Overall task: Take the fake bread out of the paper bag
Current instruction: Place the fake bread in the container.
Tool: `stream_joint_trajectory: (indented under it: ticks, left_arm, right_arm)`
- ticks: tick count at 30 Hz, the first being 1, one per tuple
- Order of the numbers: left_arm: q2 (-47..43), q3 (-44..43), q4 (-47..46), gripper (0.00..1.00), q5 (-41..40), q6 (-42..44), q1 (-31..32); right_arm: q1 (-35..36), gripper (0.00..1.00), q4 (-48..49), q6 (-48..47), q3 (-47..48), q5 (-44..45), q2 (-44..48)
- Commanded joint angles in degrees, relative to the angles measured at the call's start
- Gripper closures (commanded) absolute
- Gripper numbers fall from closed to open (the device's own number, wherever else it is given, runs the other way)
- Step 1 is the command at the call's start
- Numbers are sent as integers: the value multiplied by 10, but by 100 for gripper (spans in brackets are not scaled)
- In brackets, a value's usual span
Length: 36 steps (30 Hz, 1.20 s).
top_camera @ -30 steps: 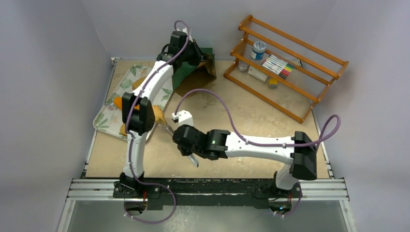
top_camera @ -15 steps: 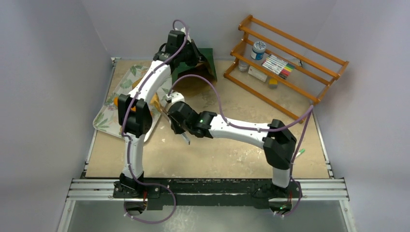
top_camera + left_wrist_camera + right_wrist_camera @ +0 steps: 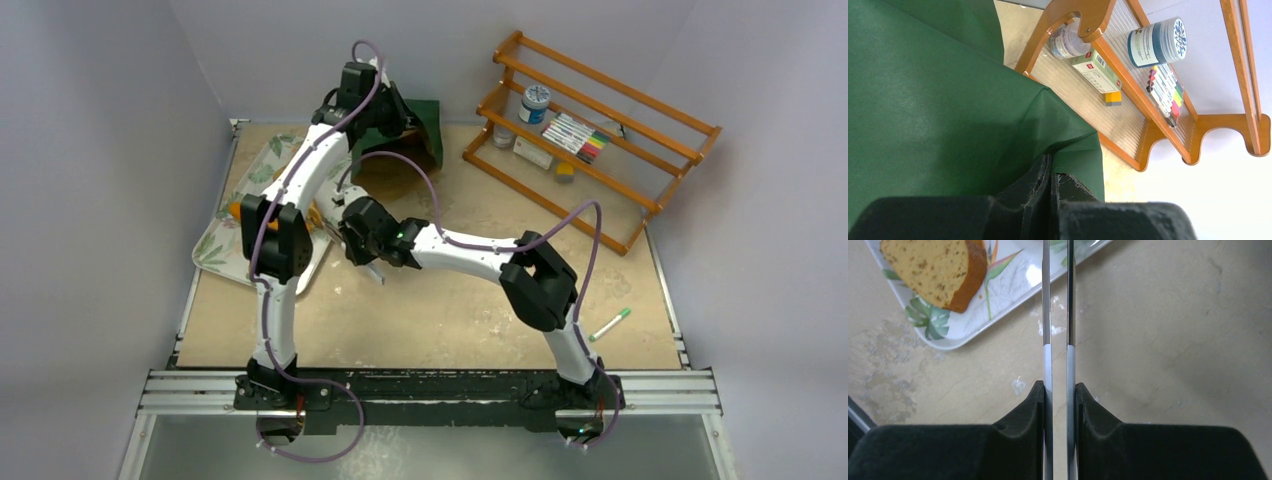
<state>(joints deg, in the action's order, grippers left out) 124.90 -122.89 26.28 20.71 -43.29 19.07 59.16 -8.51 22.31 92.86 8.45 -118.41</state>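
1. The paper bag (image 3: 428, 112) stands at the 12 o'clock edge of the counter (image 3: 430, 320). It is dark green outside, with brown showing on its 6 o'clock side
2. The left hand (image 3: 1050, 175) is pinched narrow on a fold of the bag's green paper
3. The right hand (image 3: 1058, 390) is clamped on thin metal tongs (image 3: 1057, 315). Their two blades run almost parallel with a slim gap and leave the wrist view at 12 o'clock
4. The floral tray (image 3: 222, 240) lies at 9 o'clock on the counter. A bread slice (image 3: 935, 270) rests on it, at 10 o'clock from the tongs
5. A wooden rack (image 3: 600, 130) stands at 2 o'clock, and a green pen (image 3: 610, 325) lies at 4 o'clock
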Motion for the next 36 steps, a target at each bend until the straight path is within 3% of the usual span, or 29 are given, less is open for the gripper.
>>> stream_joint_trajectory:
  ticks: [1,8,13,23,36]
  left_arm:
    - [-38,-26,-15,100,11,6,-13]
    - [-36,-17,-30,100,16,-2,-18]
    - [-37,-7,-40,100,15,-7,-18]
    - [-47,19,-65,100,12,-22,-18]
    - [-48,25,-62,100,0,-22,-17]
  right_arm:
    - [-12,100,51,-28,55,-30,-9]
    - [-25,100,53,-30,71,-45,-30]
    - [-25,77,55,-29,55,-45,-19]
    - [-25,59,49,-20,16,-30,11]
    - [-24,59,47,-7,-39,10,69]
